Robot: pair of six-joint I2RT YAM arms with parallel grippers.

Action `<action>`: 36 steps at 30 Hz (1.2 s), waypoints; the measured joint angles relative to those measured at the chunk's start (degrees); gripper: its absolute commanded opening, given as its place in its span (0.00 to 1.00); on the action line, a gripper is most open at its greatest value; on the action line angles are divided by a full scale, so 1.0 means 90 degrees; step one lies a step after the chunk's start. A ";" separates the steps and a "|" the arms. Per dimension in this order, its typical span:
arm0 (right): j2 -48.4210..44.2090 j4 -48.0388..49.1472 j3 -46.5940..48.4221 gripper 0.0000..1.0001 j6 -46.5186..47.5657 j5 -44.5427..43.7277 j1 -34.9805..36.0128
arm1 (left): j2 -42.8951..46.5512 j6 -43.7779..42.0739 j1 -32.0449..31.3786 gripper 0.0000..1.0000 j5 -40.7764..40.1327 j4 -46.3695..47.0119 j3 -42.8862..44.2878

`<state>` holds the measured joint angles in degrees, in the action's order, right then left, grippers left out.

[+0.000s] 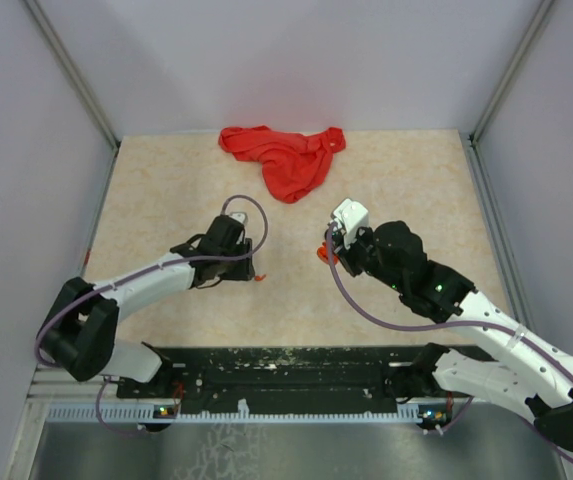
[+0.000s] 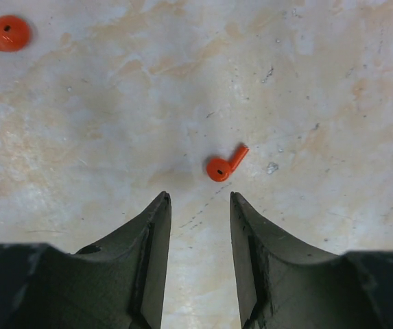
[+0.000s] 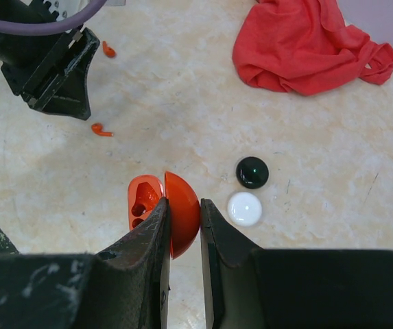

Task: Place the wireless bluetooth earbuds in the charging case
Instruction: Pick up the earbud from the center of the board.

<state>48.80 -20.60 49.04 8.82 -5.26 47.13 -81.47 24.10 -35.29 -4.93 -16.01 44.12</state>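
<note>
L gripper [image 2: 199, 197]: jaws partly open, nothing btwn them, aimed down at the table [image 2: 333, 82]. One red earbud [image 2: 223, 165] lies just ahead of the fingertips, a bit toward the R-side finger, stem angled away. It touches neither finger. A 2nd red earbud [image 2: 7, 33] sits well ahead and off to this hand's left. The gap looks wide enough to straddle the near bud, so prob. this is a line-up for a pinch. It needs a small nudge fwd and to the right first.

R gripper [image 3: 184, 204]: closed on the red charging case [image 3: 179, 216], pinching the domed lid btwn the fingers so the case stands open. The base [image 3: 141, 203] hangs out to the left of the fingers (toward the other arm, which makes sense, as it presents the sockets to the incoming bud). Sockets look empty.

Black case [image 3: 252, 172] and white case [image 3: 244, 208] sit just ahead-right of the R hand, right next to each other. Red cloth [image 3: 306, 44] is far ahead, no part in this.

Step in hand, by my read: L pick of the near bud. Risk: the tiny rounded bud may skid out of the pinch.
</note>
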 measured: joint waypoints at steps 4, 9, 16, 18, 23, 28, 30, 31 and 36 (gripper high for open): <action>0.0000 0.0000 0.0000 0.10 -0.0002 0.0036 0.0002 | 0.0109 0.0542 -0.0012 0.34 0.0219 0.0015 -0.0056; 0.0000 0.0000 0.0000 0.10 -0.0005 0.0056 0.0002 | 0.0022 0.1054 -0.0114 0.38 0.0597 0.0189 -0.0146; 0.0000 0.0000 0.0000 0.10 -0.0005 0.0068 0.0002 | -0.0384 0.1326 -0.0177 0.38 0.0828 0.0629 -0.0294; 0.0000 0.0000 0.0000 0.10 -0.0005 0.0068 0.0002 | -0.0576 0.1353 -0.0177 0.37 0.0821 0.0690 -0.0294; 0.0000 0.0000 0.0000 0.10 -0.0007 0.0068 0.0002 | -0.0743 0.1294 -0.0177 0.36 0.0746 0.0916 -0.0189; 0.0000 0.0000 0.0000 0.10 -0.0007 0.0070 0.0002 | -0.0959 0.1158 -0.0138 0.36 0.0663 0.1013 0.0007; 0.0000 0.0000 0.0000 0.10 -0.0007 0.0070 0.0002 | -0.1027 0.1103 -0.0104 0.36 0.0617 0.1042 0.0078; 0.0000 0.0000 0.0000 0.10 -0.0007 0.0070 0.0002 | -0.1061 0.1069 -0.0092 0.36 0.0585 0.1042 0.0117; 0.0000 0.0000 0.0000 0.10 -0.0007 0.0070 0.0002 | -0.1265 0.0884 -0.0061 0.36 0.0369 0.0976 0.0374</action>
<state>48.80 -20.60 49.04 8.75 -4.62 47.16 -92.86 32.05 -35.83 -1.61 -7.22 47.48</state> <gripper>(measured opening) 0.191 0.357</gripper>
